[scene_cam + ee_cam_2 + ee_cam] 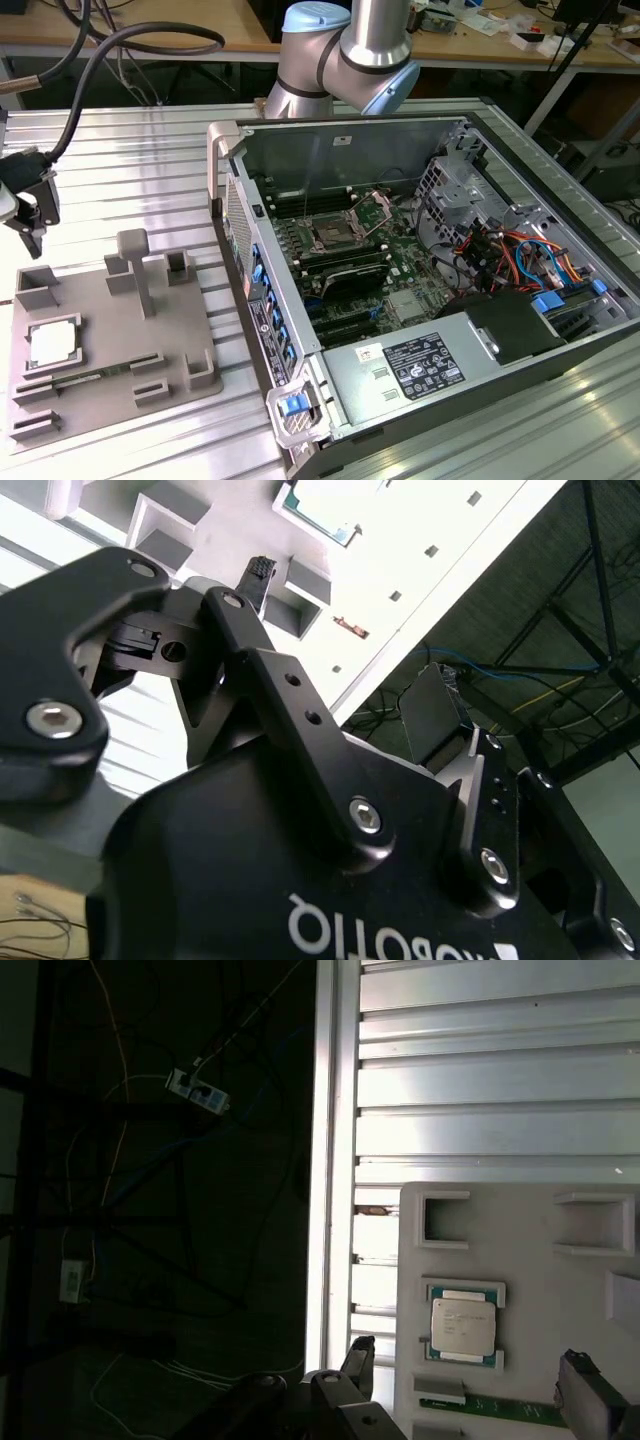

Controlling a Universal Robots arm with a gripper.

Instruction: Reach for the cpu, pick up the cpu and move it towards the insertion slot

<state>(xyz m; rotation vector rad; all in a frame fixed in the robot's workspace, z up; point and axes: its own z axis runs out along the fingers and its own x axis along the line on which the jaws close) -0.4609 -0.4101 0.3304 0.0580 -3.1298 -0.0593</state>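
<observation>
Exterior view first: the cpu [52, 343] lies flat in a square recess of a grey plastic tray [120, 375], on the near side at the exterior view's left. The tray rests on a ribbed aluminium bench [130, 140]. To the exterior view's right stands an open computer case [228, 150], and the insertion slot [330, 235] sits on its board, silver-framed with a dark centre. The slot is well apart from the chip, with the case wall between them. The robot arm [340, 50] rises behind the case on the far side.

Looking down in the first wrist view, the claw [467, 1353] is spread wide and has hold of nothing. Its two fingers [585, 1395] stand on either side of the chip's line, so the gap between them is wider than the chip. In the exterior view the claw hangs at the left edge, above the far end of the tray and clear of the chip. It touches neither the tray nor the cpu.

By my judgement the step in hand is the reach, and it is not yet finished. The pick-up and the carry to the slot are undone, since the chip lies seated in its recess.

Completing the reach calls for centring the wide jaws squarely over the chip and coming down level. The fingers need to meet two opposite edges, not the recess walls. The chip is thin and sits low in the recess, so there is little edge to grip, and a tilted approach could nudge or jam it.
</observation>
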